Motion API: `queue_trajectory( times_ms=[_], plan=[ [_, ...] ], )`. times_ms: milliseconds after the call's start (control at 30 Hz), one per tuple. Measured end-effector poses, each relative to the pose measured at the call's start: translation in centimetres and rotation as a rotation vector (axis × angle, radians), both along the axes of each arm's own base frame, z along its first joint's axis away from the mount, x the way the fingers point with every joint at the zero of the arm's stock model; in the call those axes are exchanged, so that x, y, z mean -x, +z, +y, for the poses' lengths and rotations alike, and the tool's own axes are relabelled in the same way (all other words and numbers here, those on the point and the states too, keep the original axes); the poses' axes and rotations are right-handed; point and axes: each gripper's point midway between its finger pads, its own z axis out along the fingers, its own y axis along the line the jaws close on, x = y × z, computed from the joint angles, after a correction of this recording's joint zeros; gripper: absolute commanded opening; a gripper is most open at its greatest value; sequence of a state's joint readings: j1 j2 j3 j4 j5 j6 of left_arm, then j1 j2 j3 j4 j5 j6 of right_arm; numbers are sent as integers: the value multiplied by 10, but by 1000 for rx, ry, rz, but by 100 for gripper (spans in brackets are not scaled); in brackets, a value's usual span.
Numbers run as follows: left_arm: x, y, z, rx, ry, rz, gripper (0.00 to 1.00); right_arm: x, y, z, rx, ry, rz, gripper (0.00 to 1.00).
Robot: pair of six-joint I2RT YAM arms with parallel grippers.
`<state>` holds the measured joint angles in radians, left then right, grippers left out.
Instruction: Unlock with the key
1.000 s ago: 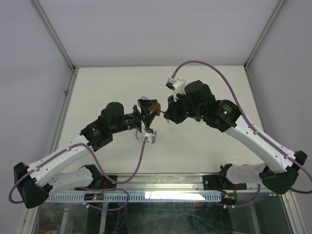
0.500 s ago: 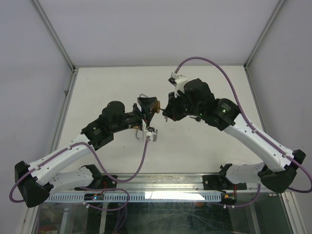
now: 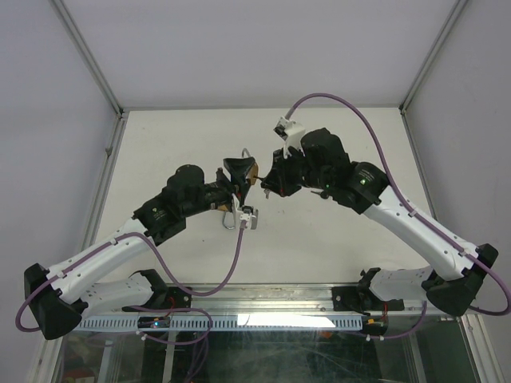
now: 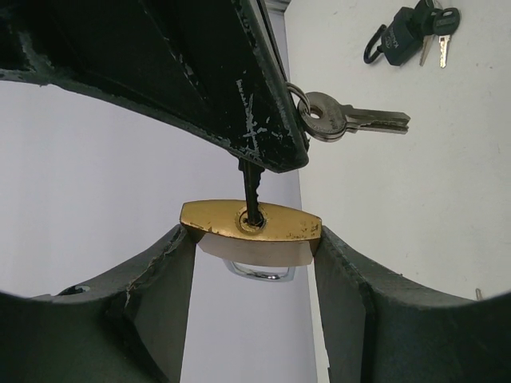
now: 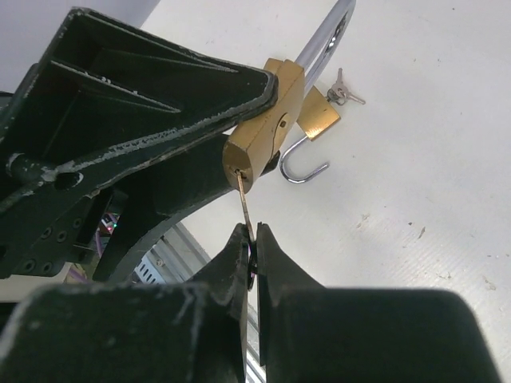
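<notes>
The left gripper (image 3: 244, 171) is part way open and holds the brass padlock (image 4: 250, 222) up in the air, above the table (image 3: 335, 239). Its two fingers (image 4: 152, 303) squeeze the lock from both sides. The keyhole end faces the right arm.

A second ago there was a small gap between the lock and the right arm. Now that gap is bridged by the key. The right gripper (image 5: 254, 239) has moved left a little.

The right gripper is pinched tight on the key (image 5: 245, 209). The thin end of the key sits in the keyhole. A spare key (image 4: 351, 120) hangs on a ring beside the right gripper.

On the table, an open padlock (image 5: 318, 118) lies with its loop swung out. A black padlock (image 4: 397, 41) with its own keys lies well away from the held lock.
</notes>
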<state>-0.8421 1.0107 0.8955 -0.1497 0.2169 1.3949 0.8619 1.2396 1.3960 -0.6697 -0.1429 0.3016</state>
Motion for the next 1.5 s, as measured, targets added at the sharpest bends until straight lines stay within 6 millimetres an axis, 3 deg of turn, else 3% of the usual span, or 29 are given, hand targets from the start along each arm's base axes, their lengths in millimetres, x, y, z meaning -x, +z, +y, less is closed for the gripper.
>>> queue_trajectory(
  times_ms=[167, 267, 467, 733, 867, 1033, 1200, 1233, 1267, 1300, 1333, 1367, 1500],
  plan=[
    [1, -4, -1, 13, 8, 45, 0, -5, -4, -7, -12, -10, 29, 0],
    [4, -19, -1, 0, 10, 126, 0, -5, -8, -18, -23, -13, 51, 0],
    [34, -77, 4, -102, -19, 416, 0, 0, -2, -46, -30, -33, 42, 0],
    [96, -169, 16, -426, -123, 907, 0, 7, -1, -56, -22, -28, 46, 0],
    [116, -212, 25, -608, -123, 1131, 0, 8, -5, -57, -13, -28, 52, 0],
    [115, -260, 36, -753, -41, 1238, 0, 8, -5, -58, -13, -29, 51, 0],
    [99, -276, 27, -827, 1, 1271, 0, 11, -6, -60, -14, -31, 50, 0],
    [94, -279, 22, -828, 6, 1268, 7, 11, -5, -61, -15, -30, 49, 0],
    [87, -283, 16, -824, 19, 1263, 39, 12, -4, -61, -17, -31, 47, 0],
    [83, -283, 13, -822, 33, 1267, 61, 12, -4, -61, -18, -31, 45, 0],
    [78, -283, 10, -814, 46, 1255, 90, 12, -3, -62, -20, -31, 43, 0],
    [73, -283, 8, -806, 54, 1239, 98, 13, -3, -62, -21, -31, 42, 0],
    [65, -279, 1, -777, 37, 1201, 99, 13, -3, -62, -21, -30, 42, 0]
  ],
)
